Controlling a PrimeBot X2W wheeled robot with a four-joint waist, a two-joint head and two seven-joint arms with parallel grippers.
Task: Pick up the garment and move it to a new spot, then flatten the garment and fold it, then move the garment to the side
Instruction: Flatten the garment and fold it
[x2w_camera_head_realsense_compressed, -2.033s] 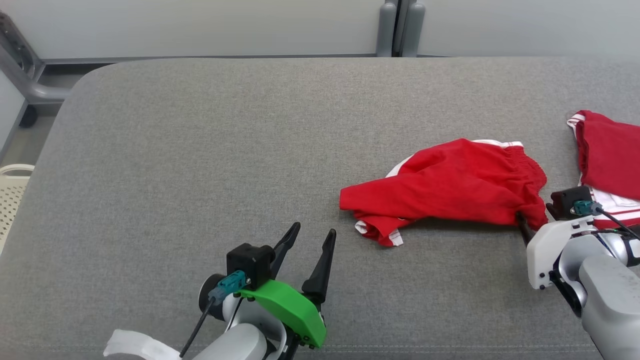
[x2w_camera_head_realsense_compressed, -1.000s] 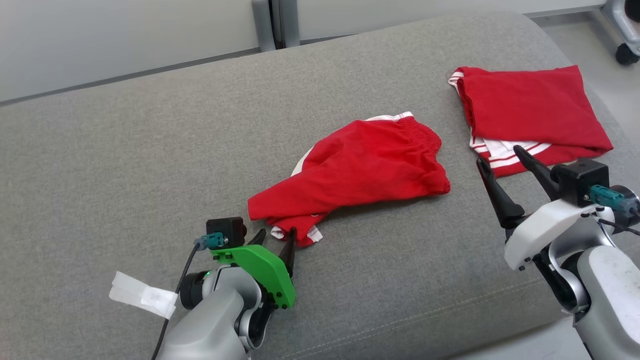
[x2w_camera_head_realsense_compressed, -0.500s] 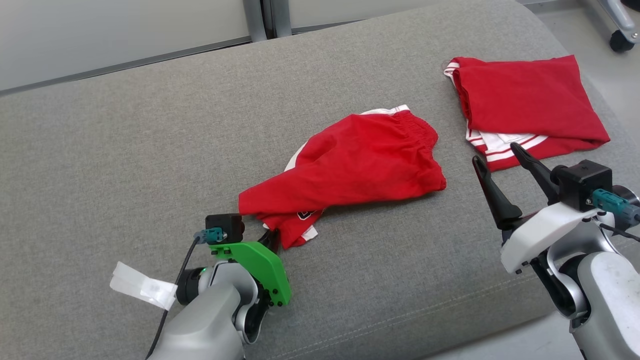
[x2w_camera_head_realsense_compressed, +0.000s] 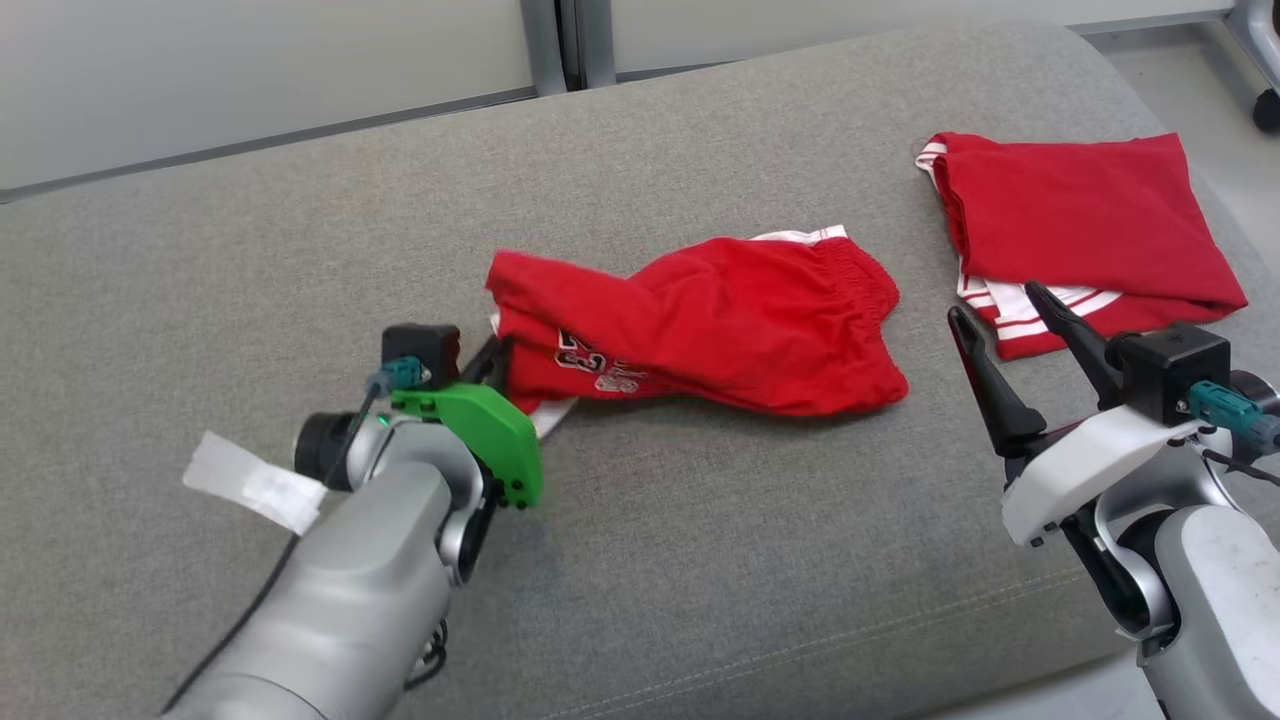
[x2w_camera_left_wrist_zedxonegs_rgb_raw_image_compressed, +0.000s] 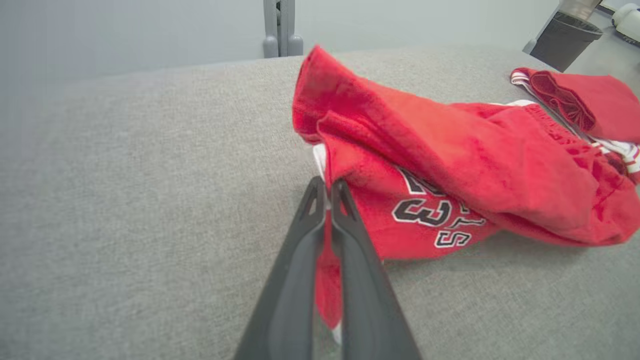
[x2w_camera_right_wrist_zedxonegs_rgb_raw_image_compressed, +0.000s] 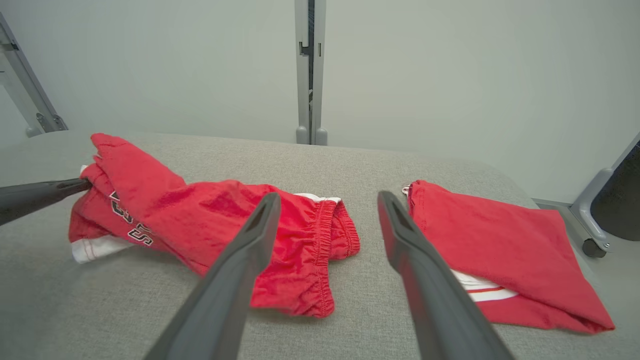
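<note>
Much bare cushion (x2w_camera_head_realsense_compressed: 200, 250) left of garment (x2w_camera_head_realsense_compressed: 720, 320)

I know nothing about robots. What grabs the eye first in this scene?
Bright red shorts lie crumpled in the middle of the grey cushion, one edge pinched in the shut left pincer. A second red garment lies folded at the right, and the right pincer hangs open and empty near it.

L gripper (x2w_camera_left_wrist_zedxonegs_rgb_raw_image_compressed: 327, 186), open & clear of garment (x2w_camera_head_realsense_compressed: 720, 320) 2 s ago, has since clamped its leg end & shifted it away; print now shows. R gripper (x2w_camera_head_realsense_compressed: 992, 302) let go of waistband, fingers (x2w_camera_right_wrist_zedxonegs_rgb_raw_image_compressed: 232, 280) spread, now apart.
</note>
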